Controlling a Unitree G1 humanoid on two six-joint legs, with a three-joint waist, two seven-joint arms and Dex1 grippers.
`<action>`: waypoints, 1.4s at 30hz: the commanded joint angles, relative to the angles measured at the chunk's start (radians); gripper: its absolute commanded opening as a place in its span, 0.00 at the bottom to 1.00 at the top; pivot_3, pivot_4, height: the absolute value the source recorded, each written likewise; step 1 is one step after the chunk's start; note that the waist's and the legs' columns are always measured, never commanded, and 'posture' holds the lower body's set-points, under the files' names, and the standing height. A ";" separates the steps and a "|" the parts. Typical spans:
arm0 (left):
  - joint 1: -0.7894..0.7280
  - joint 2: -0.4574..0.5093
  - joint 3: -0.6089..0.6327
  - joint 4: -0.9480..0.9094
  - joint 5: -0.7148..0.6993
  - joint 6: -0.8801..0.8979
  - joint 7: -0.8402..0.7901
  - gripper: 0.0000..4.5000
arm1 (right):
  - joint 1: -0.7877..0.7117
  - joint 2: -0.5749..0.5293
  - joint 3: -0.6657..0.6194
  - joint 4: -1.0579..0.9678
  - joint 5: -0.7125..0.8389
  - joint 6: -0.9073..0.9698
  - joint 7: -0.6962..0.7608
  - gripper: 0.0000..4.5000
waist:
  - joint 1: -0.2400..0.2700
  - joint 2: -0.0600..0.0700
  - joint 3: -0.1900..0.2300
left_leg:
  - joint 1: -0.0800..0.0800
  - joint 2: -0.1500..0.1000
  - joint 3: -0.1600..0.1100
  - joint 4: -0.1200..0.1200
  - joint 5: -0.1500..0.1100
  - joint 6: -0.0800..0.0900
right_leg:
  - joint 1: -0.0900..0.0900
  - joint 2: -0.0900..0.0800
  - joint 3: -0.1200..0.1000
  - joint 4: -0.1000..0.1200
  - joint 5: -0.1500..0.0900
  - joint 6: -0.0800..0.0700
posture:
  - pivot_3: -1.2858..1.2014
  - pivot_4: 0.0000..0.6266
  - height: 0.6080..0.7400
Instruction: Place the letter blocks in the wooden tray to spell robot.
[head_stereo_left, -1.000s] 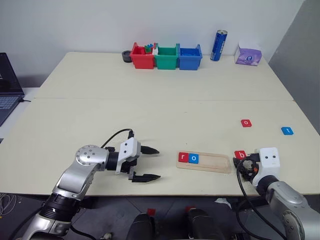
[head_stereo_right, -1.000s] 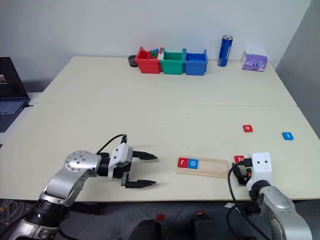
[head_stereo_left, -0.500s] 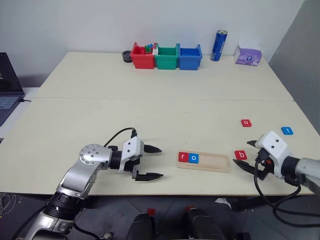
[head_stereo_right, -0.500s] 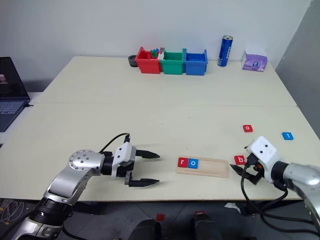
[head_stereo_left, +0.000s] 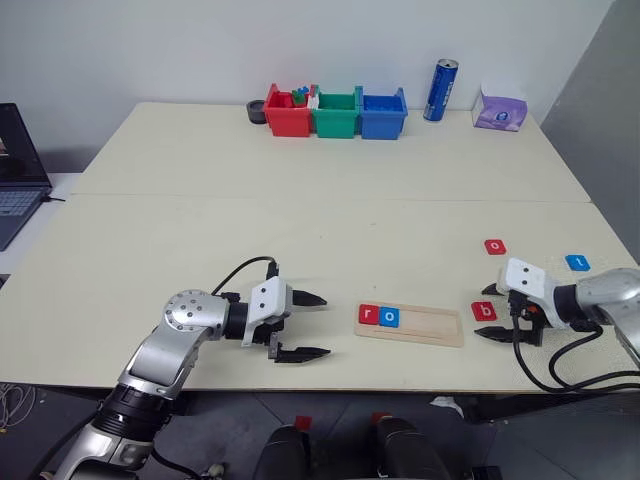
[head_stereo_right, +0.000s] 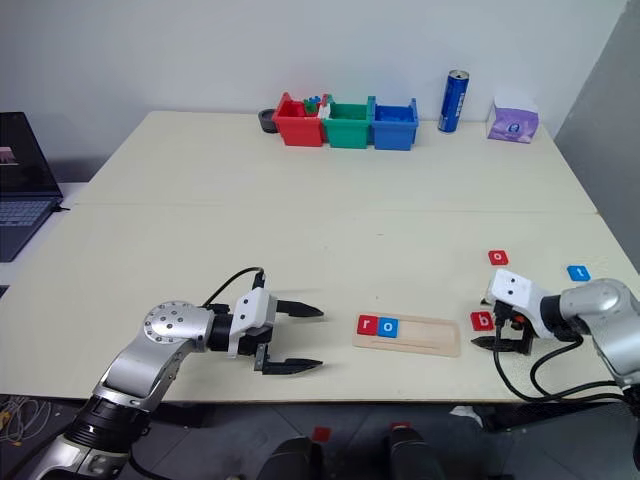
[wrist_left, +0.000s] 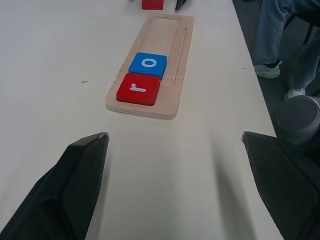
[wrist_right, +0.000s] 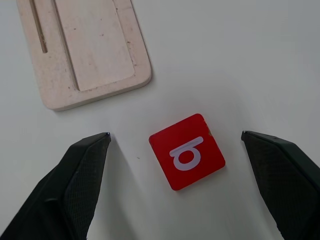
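The wooden tray (head_stereo_left: 430, 323) lies near the table's front edge, with a red "r" block (head_stereo_left: 368, 315) and a blue "o" block (head_stereo_left: 389, 318) at its left end. A red "b" block (wrist_right: 187, 151) lies flat on the table just right of the tray. My right gripper (head_stereo_left: 481, 312) is open, angled down over this block, one finger on each side and not touching it. Further back lie a red "o" block (head_stereo_left: 495, 246) and a blue "t" block (head_stereo_left: 577, 262). My left gripper (head_stereo_left: 325, 325) hovers open and empty left of the tray, pointing at it.
Red (head_stereo_left: 286, 112), green (head_stereo_left: 335, 112) and blue (head_stereo_left: 382, 112) bins stand in a row at the table's far edge, with a blue can (head_stereo_left: 440, 90) and a purple tissue box (head_stereo_left: 498, 108) to their right. A laptop (head_stereo_left: 15, 170) sits at the far left.
My right gripper has swung up from the table's near edge, rolled over, and come to straddle the "b" block. The left gripper has stayed put.
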 joint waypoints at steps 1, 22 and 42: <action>0.003 0.000 -0.001 -0.040 -0.002 -0.003 0.011 1.00 | -0.043 0.005 0.017 0.040 -0.023 -0.019 0.049 0.91 | 0.000 0.000 0.000 | 0.000 0.000 0.000 0.000 0.000 0.000 | 0.000 0.000 0.000 0.000 0.000 0.000 | 0.52 0.24 1.00; 0.016 0.025 0.013 -0.076 0.001 0.033 0.038 1.00 | -0.053 0.062 -0.021 -0.341 0.087 0.233 0.011 0.32 | 0.000 0.001 0.000 | 0.000 0.001 -0.003 0.000 0.000 0.000 | 0.000 0.000 -0.001 0.001 0.000 0.000 | 0.52 0.24 1.00; 0.045 0.027 0.014 -0.067 0.018 -0.004 0.066 1.00 | -0.183 0.194 0.190 -0.313 -0.001 0.313 -0.049 0.32 | 0.000 0.001 0.000 | 0.000 0.000 -0.002 0.000 0.000 0.000 | 0.000 0.000 -0.001 0.000 0.002 -0.003 | 0.52 0.24 1.00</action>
